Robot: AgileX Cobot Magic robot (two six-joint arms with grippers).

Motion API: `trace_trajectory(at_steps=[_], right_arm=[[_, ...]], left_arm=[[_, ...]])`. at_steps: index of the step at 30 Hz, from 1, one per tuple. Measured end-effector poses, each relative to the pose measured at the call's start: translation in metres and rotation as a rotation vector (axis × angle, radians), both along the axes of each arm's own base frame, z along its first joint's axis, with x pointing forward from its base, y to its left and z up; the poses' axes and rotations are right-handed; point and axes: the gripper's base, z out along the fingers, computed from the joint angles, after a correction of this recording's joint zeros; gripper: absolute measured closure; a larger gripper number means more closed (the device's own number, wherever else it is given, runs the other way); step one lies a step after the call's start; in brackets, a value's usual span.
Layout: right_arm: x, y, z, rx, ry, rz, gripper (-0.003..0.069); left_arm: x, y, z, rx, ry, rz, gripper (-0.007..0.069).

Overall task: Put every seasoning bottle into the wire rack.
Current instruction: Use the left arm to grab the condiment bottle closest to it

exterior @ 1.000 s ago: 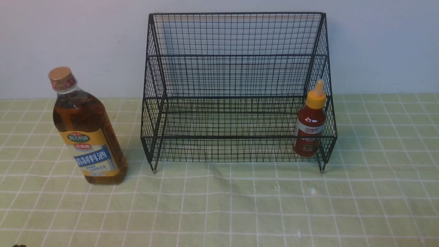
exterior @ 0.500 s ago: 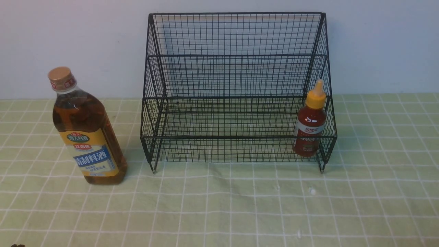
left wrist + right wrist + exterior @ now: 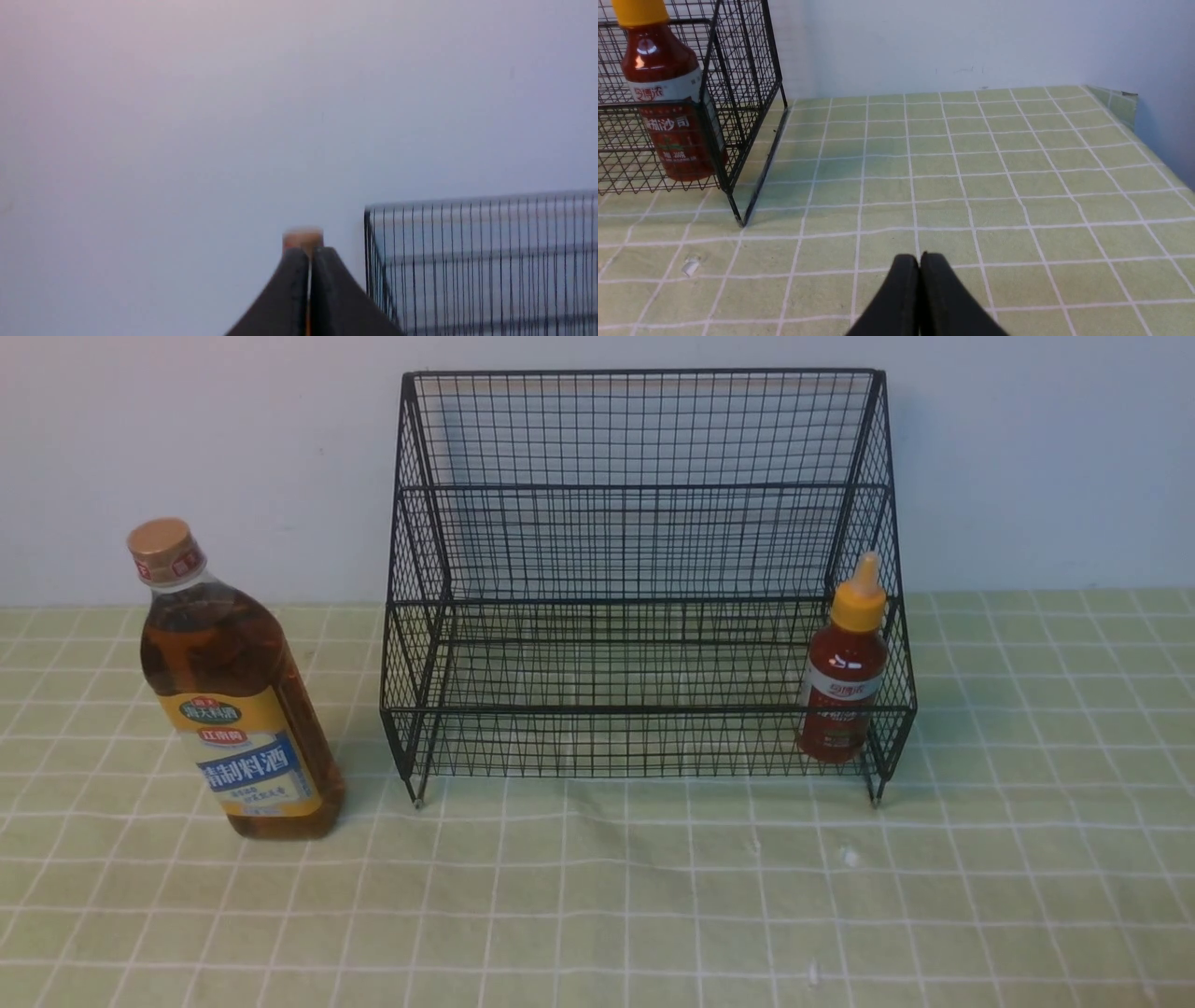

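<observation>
Left gripper [image 3: 309,261] pinched shut and empty, facing the tall bottle [image 3: 238,691] standing left of the rack [image 3: 644,709]; it should open wide and grip the neck just below the cap. Sauce bottle [image 3: 843,681] sits inside; right gripper [image 3: 919,261] closed, empty.

A black wire-mesh rack [image 3: 644,709] stood on a pale green surface [image 3: 597,915] gridded in white, against a plain whitish wall [image 3: 187,429]. At left, the amber bottle [image 3: 233,691] wore a gold cap and yellow-and-blue label. At right, the red sauce bottle [image 3: 843,681] carried a yellow cap and white band. The left hand [image 3: 308,254] and right hand [image 3: 919,259] were black.
</observation>
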Motion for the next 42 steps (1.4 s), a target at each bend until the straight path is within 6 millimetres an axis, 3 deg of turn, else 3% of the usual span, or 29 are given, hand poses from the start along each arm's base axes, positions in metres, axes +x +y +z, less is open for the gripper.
trace_trajectory(at_steps=[4,11,14,16,19,20,21,22,27,31,35,36,37,39,42], right_arm=[[0.0,0.0,0.0,0.0,0.0,0.0,0.0673],[0.0,0.0,0.0,0.0,0.0,0.0,0.0673],[0.0,0.0,0.0,0.0,0.0,0.0,0.0673],[0.0,0.0,0.0,0.0,0.0,0.0,0.0673],[0.0,0.0,0.0,0.0,0.0,0.0,0.0673],[0.0,0.0,0.0,0.0,0.0,0.0,0.0673],[0.0,0.0,0.0,0.0,0.0,0.0,0.0673],[0.0,0.0,0.0,0.0,0.0,0.0,0.0673],[0.0,0.0,0.0,0.0,0.0,0.0,0.0673],[0.0,0.0,0.0,0.0,0.0,0.0,0.0673],[0.0,0.0,0.0,0.0,0.0,0.0,0.0673],[0.0,0.0,0.0,0.0,0.0,0.0,0.0673],[0.0,0.0,0.0,0.0,0.0,0.0,0.0673],[0.0,0.0,0.0,0.0,0.0,0.0,0.0673],[0.0,0.0,0.0,0.0,0.0,0.0,0.0673]], left_arm=[[0.003,-0.001,0.014,-0.031,-0.04,-0.021,0.0631],[0.045,-0.003,0.051,-0.033,0.149,-0.021,0.0564],[0.08,-0.005,0.073,-0.049,0.228,-0.027,0.0453],[0.093,-0.006,0.075,-0.056,0.264,-0.029,0.0412],[0.13,-0.008,0.082,-0.077,0.34,-0.033,0.0248],[0.132,-0.008,0.082,-0.078,0.343,-0.033,0.0239],[0.15,-0.009,0.083,-0.079,0.377,-0.033,0.0153],[0.157,-0.01,0.082,-0.079,0.39,-0.032,0.0123],[0.194,-0.012,0.073,-0.076,0.47,-0.028,0.0021],[0.212,-0.013,0.056,-0.074,0.535,-0.026,0.0022],[0.227,-0.014,0.036,-0.073,0.582,-0.026,0.0075],[0.232,-0.014,0.03,-0.072,0.595,-0.026,0.0123],[0.232,-0.014,0.03,-0.072,0.595,-0.026,0.0123],[0.236,-0.014,0.023,-0.075,0.608,-0.025,0.0276],[0.237,-0.014,0.023,-0.077,0.607,-0.025,0.0319]])
